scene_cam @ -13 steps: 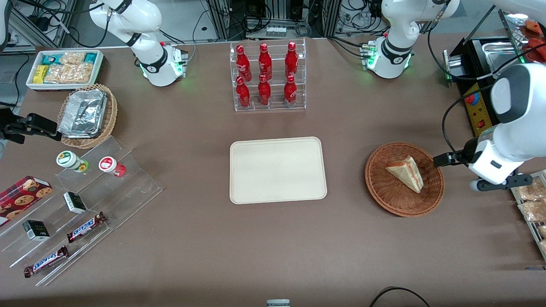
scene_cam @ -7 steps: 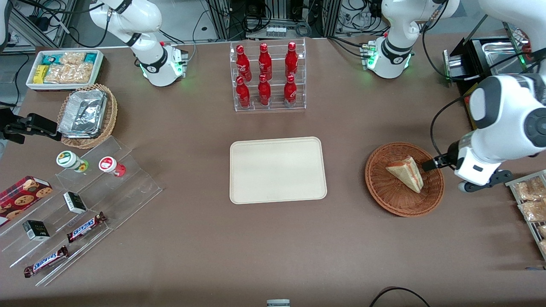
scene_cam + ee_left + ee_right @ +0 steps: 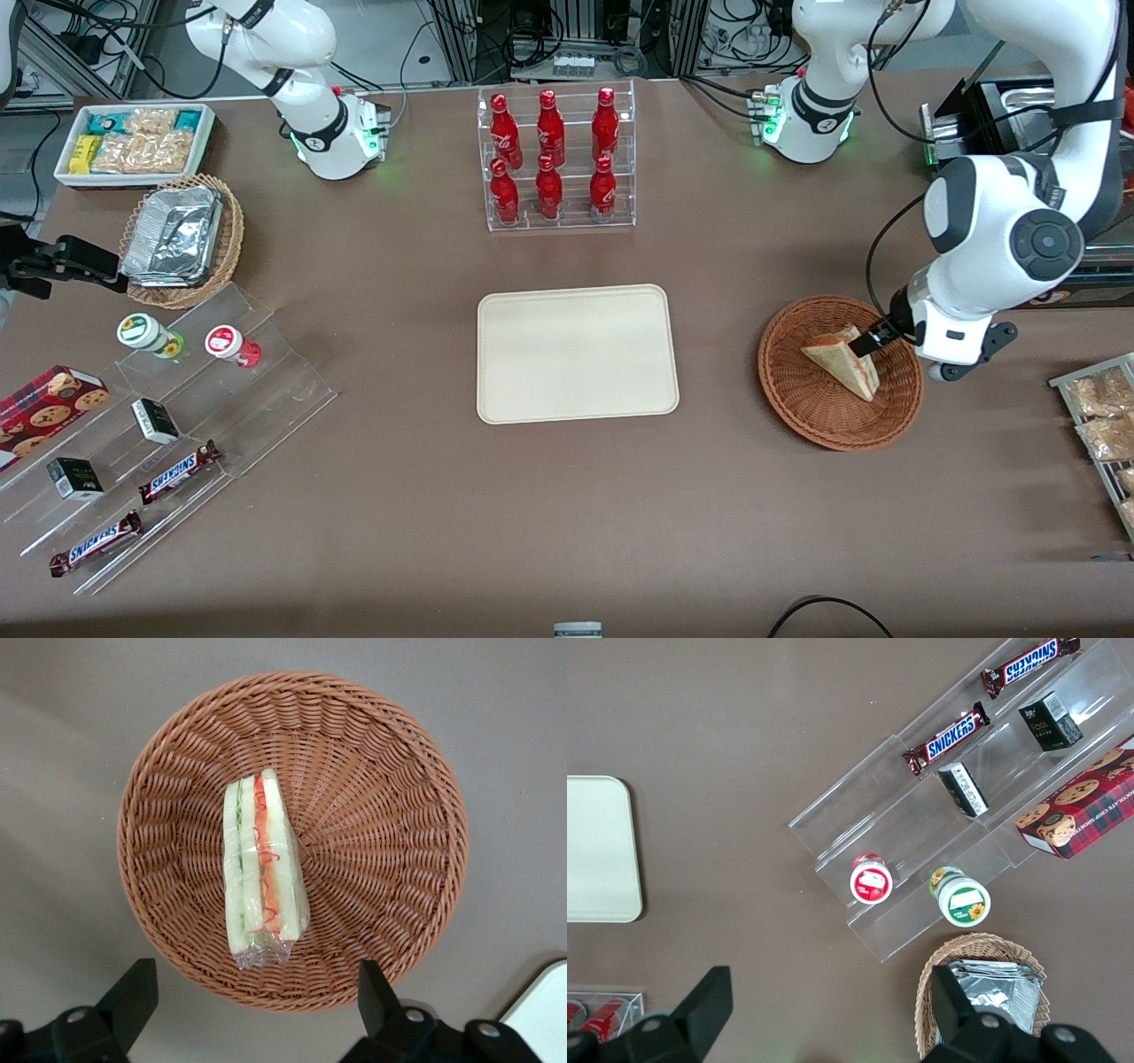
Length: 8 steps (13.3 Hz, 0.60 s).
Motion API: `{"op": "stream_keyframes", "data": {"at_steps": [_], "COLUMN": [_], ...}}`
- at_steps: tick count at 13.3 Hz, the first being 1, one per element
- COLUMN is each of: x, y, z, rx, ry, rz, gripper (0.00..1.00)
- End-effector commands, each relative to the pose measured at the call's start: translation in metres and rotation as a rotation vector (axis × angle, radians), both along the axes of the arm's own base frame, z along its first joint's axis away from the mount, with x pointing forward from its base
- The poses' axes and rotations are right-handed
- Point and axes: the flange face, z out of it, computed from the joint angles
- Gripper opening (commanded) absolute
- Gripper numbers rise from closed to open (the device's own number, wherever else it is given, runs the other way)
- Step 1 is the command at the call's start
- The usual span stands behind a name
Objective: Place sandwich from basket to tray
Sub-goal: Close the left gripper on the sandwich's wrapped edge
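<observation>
Lying in the basket (image 3: 372, 771), the sandwich (image 3: 262, 868) sits under the gripper (image 3: 257, 1001), jaws spread; the tray (image 3: 576, 353) holds nothing.

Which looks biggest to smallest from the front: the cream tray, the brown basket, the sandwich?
1. The tray, largest.
2. The basket, about as wide as the tray's short side.
3. The sandwich, smallest, lying in the basket.

The gripper hovers over the sandwich, jaws open.

A robotics lab staged as a snack shop: two white robot arms (image 3: 301, 80) are bolted to a brown surface (image 3: 567, 496), with cable bundles (image 3: 576, 35) near them, and clear display racks hold soda bottles (image 3: 554, 151) and chocolate bars (image 3: 177, 470).
</observation>
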Motion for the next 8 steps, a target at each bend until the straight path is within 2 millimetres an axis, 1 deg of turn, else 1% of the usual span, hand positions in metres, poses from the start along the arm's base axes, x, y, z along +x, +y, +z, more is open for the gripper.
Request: {"op": "stream_keyframes", "data": {"at_steps": [1, 5, 8], "x": [-0.018, -0.020, -0.021], "y": [0.000, 0.001, 0.001], "z": [-0.010, -0.024, -0.045], "rx": [0.000, 0.004, 0.005], "ry": [-0.049, -0.046, -0.049], "rz": [0.068, 0.072, 0.103], "gripper": [1.00, 1.00, 1.00]}}
